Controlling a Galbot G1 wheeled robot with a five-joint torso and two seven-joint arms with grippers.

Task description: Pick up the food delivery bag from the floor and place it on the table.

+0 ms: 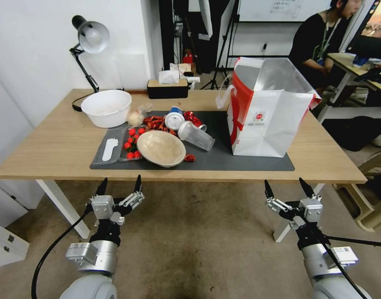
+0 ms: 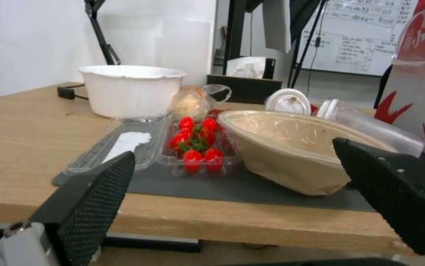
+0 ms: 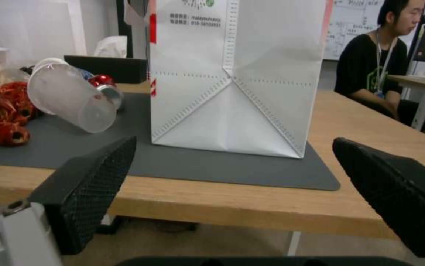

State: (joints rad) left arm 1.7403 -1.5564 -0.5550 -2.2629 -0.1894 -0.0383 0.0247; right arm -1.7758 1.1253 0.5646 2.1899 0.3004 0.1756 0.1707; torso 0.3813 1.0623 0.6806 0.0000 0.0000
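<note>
While both pincers hang released below the table's near edge, nothing is held: the right gripper (image 1: 288, 187) has its jaws spread wide just in front of the table (image 1: 53, 145), facing the food delivery bag (image 1: 267, 114), and the left gripper (image 1: 119, 185) is equally agape opposite the beige bowl (image 1: 161, 147); the bag already stands upright on the dark grey mat (image 1: 248, 160) at the table's right end, off the floor (image 1: 190, 241), so the placing looks done; the sound course, I judge, is to keep both arms low and clear so no finger nudges the tall, light bag; on the table I count one bag, one white bowl (image 1: 107, 107), one beige bowl, one clear cup (image 1: 196, 136), one tray of tomatoes (image 1: 132, 145), one lamp (image 1: 88, 41)
</note>
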